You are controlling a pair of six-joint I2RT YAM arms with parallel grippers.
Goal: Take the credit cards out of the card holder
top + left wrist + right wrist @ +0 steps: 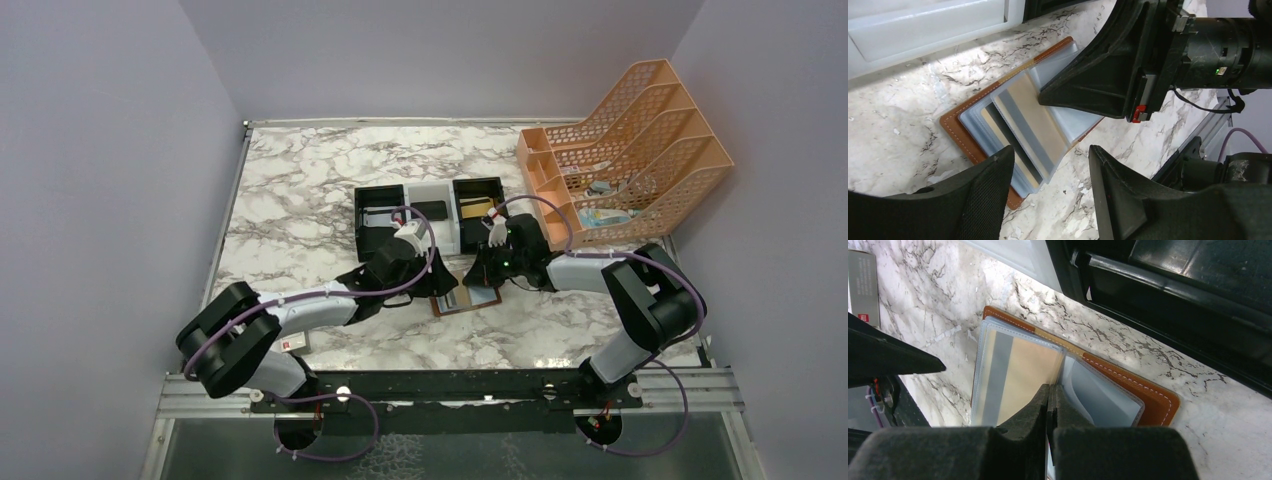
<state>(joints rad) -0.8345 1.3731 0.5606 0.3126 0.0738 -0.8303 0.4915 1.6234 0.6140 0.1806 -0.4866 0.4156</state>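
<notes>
Right gripper (1050, 391), shut, pins the card holder (1154, 401). Left gripper (1050, 152), half open, empty, should straddle the gold credit card (1030, 107) just ahead

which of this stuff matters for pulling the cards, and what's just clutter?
Job: card holder, lying open; cards in its sleeves; left gripper, open; right gripper, shut.
Lying about: tray; orange file rack.

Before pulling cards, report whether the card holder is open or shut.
Open: the card holder lies spread flat, inner sleeves and gold card showing.
</notes>
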